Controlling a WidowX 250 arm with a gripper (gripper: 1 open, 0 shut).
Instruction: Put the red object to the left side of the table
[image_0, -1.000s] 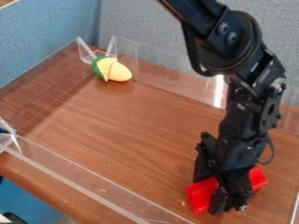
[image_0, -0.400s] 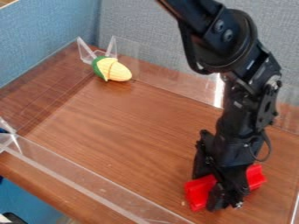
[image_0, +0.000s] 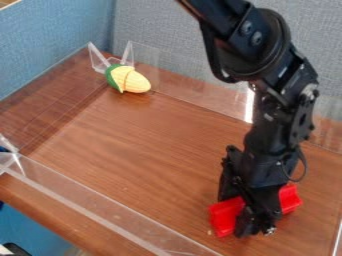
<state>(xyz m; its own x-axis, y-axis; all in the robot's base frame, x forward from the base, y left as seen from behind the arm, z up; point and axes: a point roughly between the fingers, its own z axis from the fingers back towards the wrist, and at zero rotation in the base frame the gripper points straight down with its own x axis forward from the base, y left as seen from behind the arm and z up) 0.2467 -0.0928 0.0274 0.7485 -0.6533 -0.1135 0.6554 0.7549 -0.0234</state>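
Observation:
The red object (image_0: 230, 217), a bright red elongated block, lies at the near right of the table (image_0: 147, 130). My black gripper (image_0: 255, 212) comes down on it from above, and its fingers are shut on the middle of the block. The block's two ends stick out to either side of the fingers. Whether the block rests on the wood or hangs just above it is unclear. The arm (image_0: 261, 70) rises from the gripper toward the top of the view.
A yellow-and-green corn-like toy (image_0: 128, 79) lies at the far left near the back wall. Low clear acrylic walls (image_0: 94, 205) border the tabletop. A blue panel stands behind the table.
The gripper and the red block have shifted slightly to the left and a touch upward, still shut together. The corn toy has not moved.

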